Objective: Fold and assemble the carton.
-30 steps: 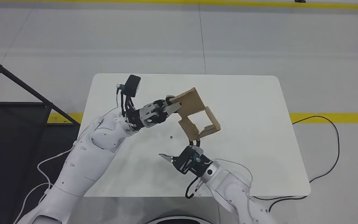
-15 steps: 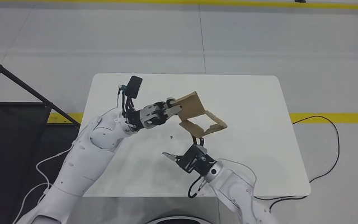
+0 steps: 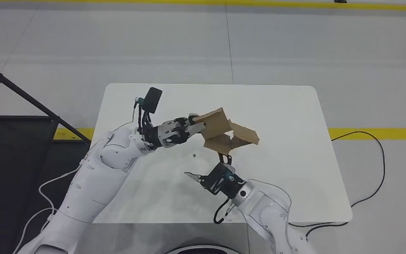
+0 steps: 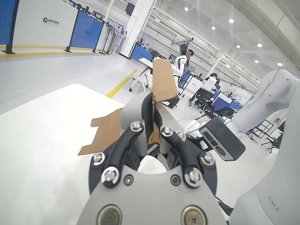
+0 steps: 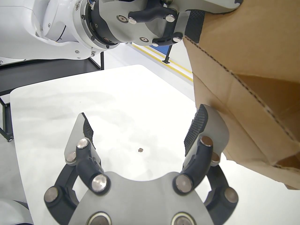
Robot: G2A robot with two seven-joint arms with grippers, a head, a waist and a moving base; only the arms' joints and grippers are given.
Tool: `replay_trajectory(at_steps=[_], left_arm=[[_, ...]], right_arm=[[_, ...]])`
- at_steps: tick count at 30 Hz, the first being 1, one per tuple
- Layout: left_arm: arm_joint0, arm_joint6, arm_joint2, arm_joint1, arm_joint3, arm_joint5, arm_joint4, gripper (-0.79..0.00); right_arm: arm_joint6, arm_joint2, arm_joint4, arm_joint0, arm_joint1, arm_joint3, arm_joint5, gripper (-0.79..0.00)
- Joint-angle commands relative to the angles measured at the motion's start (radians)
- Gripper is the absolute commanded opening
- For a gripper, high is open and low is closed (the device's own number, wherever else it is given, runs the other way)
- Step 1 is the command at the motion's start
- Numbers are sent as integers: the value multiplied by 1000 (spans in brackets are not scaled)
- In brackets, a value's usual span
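Observation:
A brown cardboard carton, partly folded with loose flaps, hangs above the middle of the white table. My left gripper is shut on its left edge; in the left wrist view the jaws pinch a thin cardboard wall, with one flap rising beyond them. My right gripper stands open just below the carton's near side. In the right wrist view it holds nothing, while one finger rests against the carton's outer wall. The left gripper shows above, clamped on the carton's edge.
A small dark speck lies on the table under the right gripper. A black frame stands off the table's left side, and a black cable runs off its right edge.
The carton has gone from an open square tube to a flatter, skewed shape, its far end swinging right. The right gripper shifted slightly under it; the left gripper kept its hold.

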Motion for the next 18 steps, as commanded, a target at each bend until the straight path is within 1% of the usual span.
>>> replay_trajectory(at_steps=[1,4,9,13,18], left_arm=[[0,3,-3,0,0,1,-2,-785],[2,32,-13,-1,-2,12,-3,-785],[9,77,-27,-4,-5,31,4,-785],[11,92,-31,-5,-4,46,15,-785],[12,105,-33,-8,-5,65,39,-785]], right_arm=[[1,0,-1,0,0,0,-3,0],[3,-3,17,3,0,-2,-44,0],[-2,23,54,-7,12,-26,-179,0],[-23,67,73,-53,27,-74,-263,0],[-69,124,62,-127,46,-145,-325,0]])
